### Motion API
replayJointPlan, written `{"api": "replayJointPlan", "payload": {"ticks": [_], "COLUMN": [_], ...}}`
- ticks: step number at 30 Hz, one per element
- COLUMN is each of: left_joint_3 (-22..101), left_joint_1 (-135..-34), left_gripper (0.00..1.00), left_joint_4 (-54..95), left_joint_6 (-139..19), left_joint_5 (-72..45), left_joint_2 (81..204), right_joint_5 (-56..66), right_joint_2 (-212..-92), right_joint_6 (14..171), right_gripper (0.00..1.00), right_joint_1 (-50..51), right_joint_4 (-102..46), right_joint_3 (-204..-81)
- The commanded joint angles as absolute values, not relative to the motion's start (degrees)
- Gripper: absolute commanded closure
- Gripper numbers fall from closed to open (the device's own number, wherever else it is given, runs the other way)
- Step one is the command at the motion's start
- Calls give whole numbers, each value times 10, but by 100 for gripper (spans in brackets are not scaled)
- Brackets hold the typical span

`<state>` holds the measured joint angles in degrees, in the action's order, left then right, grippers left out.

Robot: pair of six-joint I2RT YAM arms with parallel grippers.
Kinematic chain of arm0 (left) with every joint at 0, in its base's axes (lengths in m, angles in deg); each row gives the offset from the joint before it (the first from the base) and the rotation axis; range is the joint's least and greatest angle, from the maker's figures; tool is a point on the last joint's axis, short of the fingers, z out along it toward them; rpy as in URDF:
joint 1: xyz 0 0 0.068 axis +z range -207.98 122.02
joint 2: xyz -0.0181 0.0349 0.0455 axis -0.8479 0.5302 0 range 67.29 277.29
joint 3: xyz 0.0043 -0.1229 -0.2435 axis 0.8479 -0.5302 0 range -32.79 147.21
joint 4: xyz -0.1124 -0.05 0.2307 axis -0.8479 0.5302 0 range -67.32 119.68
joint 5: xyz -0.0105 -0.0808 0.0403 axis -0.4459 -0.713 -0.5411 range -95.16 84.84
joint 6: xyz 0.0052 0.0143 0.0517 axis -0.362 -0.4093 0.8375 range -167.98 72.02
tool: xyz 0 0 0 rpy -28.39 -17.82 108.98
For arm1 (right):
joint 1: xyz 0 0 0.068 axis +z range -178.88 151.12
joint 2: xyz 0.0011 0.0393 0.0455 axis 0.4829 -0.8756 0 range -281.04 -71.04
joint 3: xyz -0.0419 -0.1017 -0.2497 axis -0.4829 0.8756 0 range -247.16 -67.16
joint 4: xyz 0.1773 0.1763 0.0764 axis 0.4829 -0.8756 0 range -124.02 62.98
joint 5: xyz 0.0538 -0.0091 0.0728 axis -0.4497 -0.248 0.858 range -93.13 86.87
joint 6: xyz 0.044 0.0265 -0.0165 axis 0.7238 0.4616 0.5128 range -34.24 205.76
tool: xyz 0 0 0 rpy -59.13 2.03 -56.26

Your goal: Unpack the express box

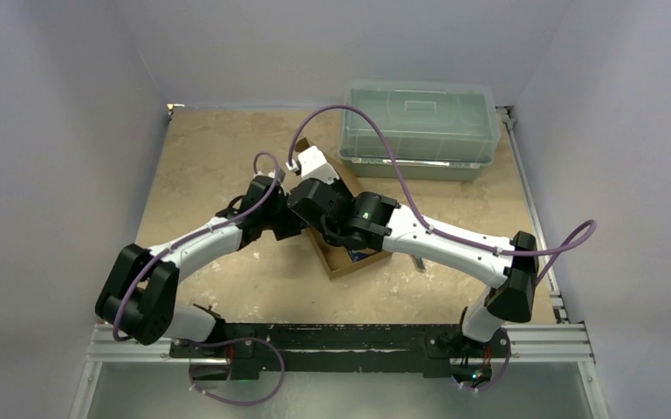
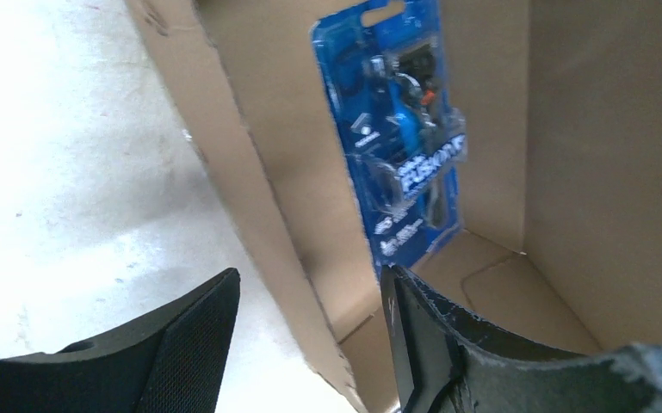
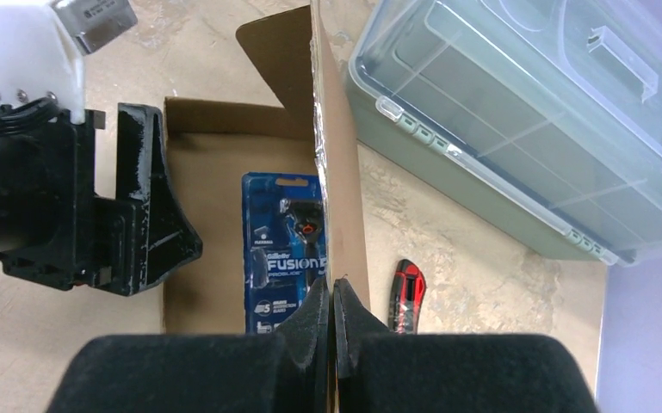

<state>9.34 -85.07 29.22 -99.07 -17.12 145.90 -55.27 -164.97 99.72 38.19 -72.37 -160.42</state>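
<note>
The express box lies open on the table, brown cardboard with its flap lid standing upright. My right gripper is shut on the edge of that lid. A blue razor blister pack lies flat inside the box, also in the left wrist view as the razor pack. My left gripper is open and straddles the box's side wall, with one finger outside over the table and the other finger inside, just below the pack.
A translucent grey-green lidded plastic bin stands at the back right, close behind the box. A red and black utility knife lies on the table right of the lid. White walls enclose the table on three sides.
</note>
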Motion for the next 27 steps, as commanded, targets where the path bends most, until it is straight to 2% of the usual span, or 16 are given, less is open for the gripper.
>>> {"api": "replayJointPlan", "payload": {"ticks": [1, 9, 18, 27], "left_joint_3": [108, 121, 128, 163], "left_joint_1": [-852, -851, -809, -786], "left_gripper": [39, 43, 45, 36], "left_joint_4": [294, 331, 406, 485], "left_joint_6": [-953, -890, -839, -794], "left_joint_5": [-128, -63, -1, -5], "left_joint_2": [1479, 1496, 1468, 1397], "right_joint_5": [-538, -451, -306, -265], "right_joint_2": [-1615, -1576, -1519, -1529], "right_joint_6": [1003, 993, 979, 982], "right_gripper": [100, 100, 100, 100], "right_joint_1": [379, 358, 274, 206], "right_joint_4": [-714, -678, -622, -601], "right_joint_3": [-1611, -1597, -1556, -1556]}}
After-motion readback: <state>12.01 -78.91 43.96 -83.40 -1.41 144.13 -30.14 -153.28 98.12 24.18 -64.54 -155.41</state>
